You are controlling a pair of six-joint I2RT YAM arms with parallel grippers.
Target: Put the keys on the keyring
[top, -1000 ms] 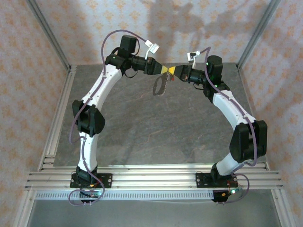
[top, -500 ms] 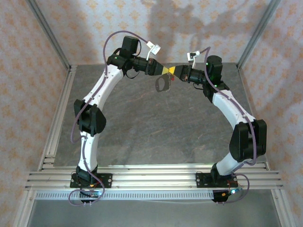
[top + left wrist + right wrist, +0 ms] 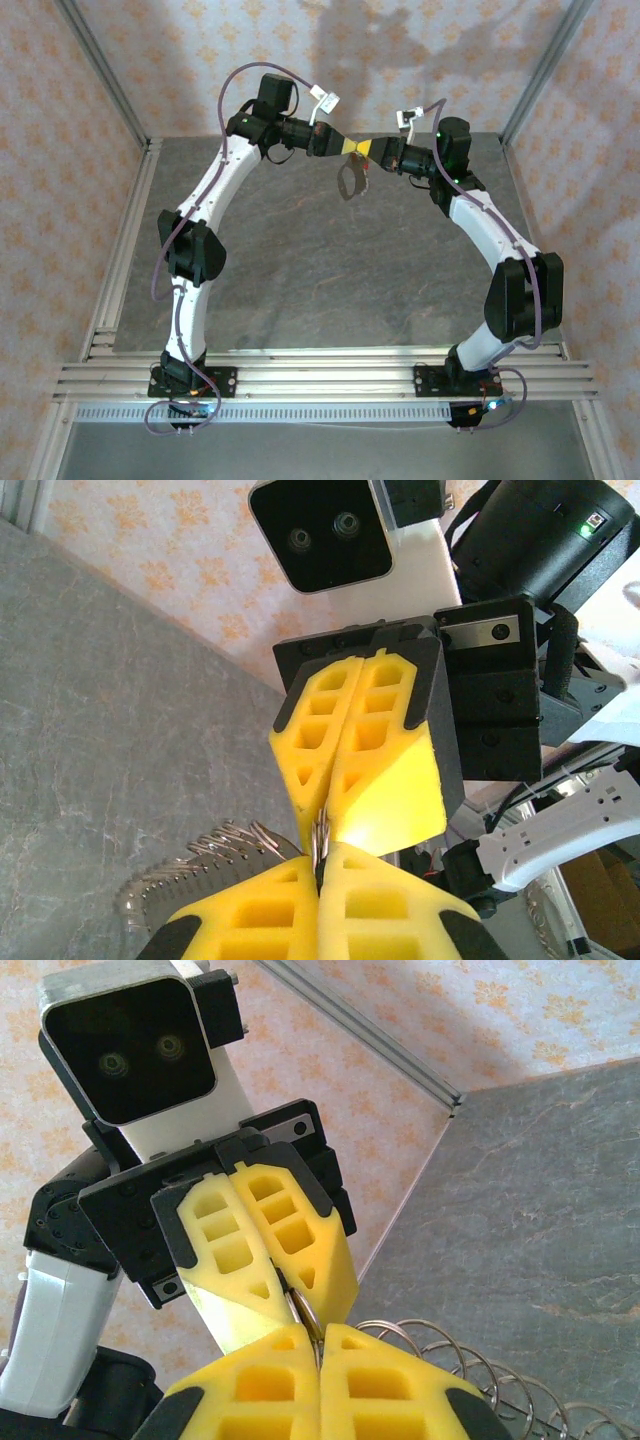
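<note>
Keyring [image 3: 320, 832] — thin silvery loop, coiled chain [image 3: 190, 872] dangling.

Right pincer [image 3: 320, 1348] tight on keyring [image 3: 304, 1311]

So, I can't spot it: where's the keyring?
Top view, far centre: the keyring hangs where the left gripper and right gripper pinch it, tip to tip.
</note>
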